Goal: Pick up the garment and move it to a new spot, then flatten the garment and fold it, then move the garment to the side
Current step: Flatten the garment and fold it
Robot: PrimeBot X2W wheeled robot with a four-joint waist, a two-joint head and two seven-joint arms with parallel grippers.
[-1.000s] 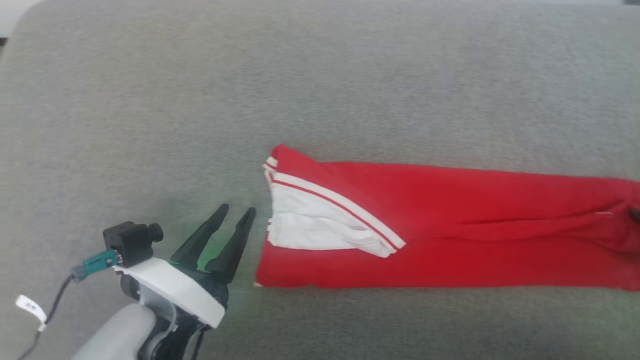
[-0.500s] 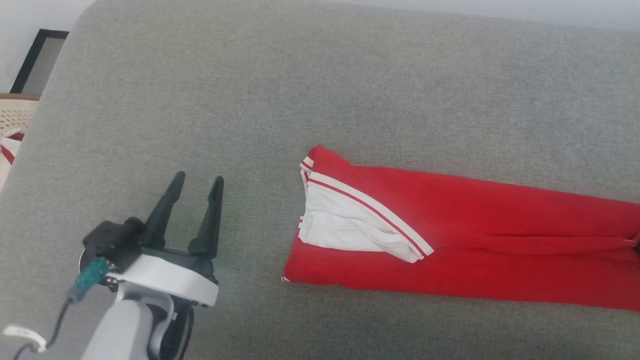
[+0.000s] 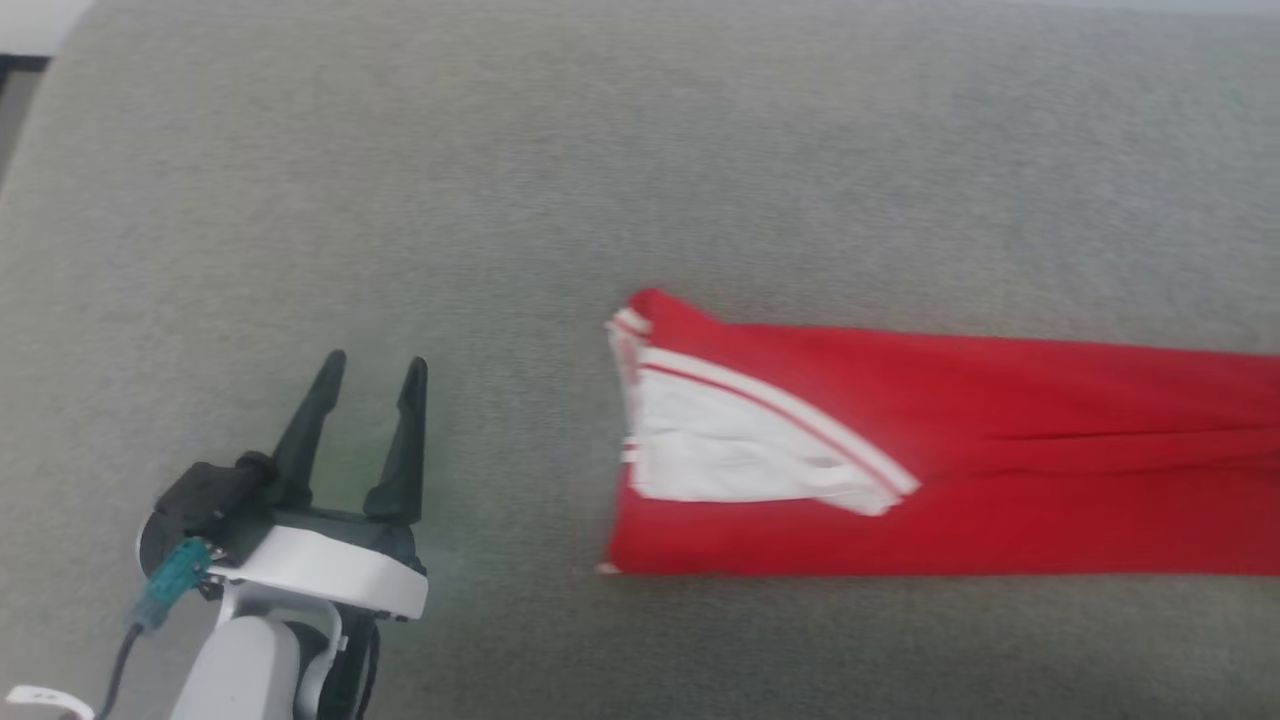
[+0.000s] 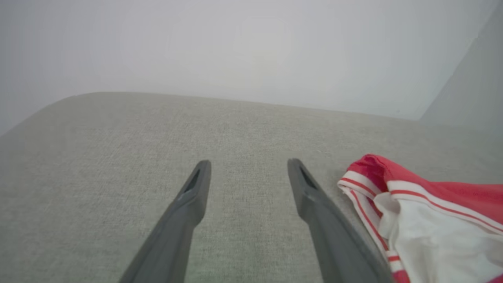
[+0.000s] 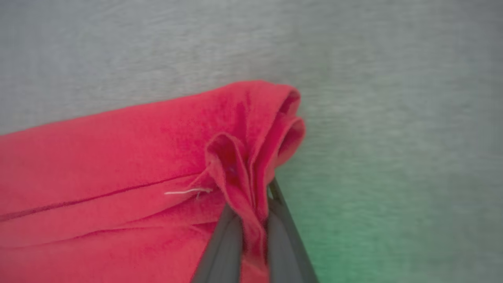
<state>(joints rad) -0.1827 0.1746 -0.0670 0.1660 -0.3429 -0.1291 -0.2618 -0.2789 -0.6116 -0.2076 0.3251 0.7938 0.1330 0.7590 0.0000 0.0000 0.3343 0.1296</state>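
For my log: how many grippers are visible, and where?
2. The left gripper is open at the lower left of the head view, apart from the garment. The right gripper, in its wrist view, is shut on a red fold of the garment.

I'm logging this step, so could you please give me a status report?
Left gripper open, clear of jersey. Right gripper shut on jersey's red end. Jersey folded long on grey cushion. Nothing in the way.

Garment (image 3: 1000,440) flat on the table (image 3: 500,200), stretched from the middle out to the right, sleeve (image 3: 740,465) on top at its left end, left tool (image 3: 375,360) left of that end, apart from it, right tool (image 5: 251,204) at the garment's other end, a fold between its fingers, wall (image 4: 235,47) behind the table
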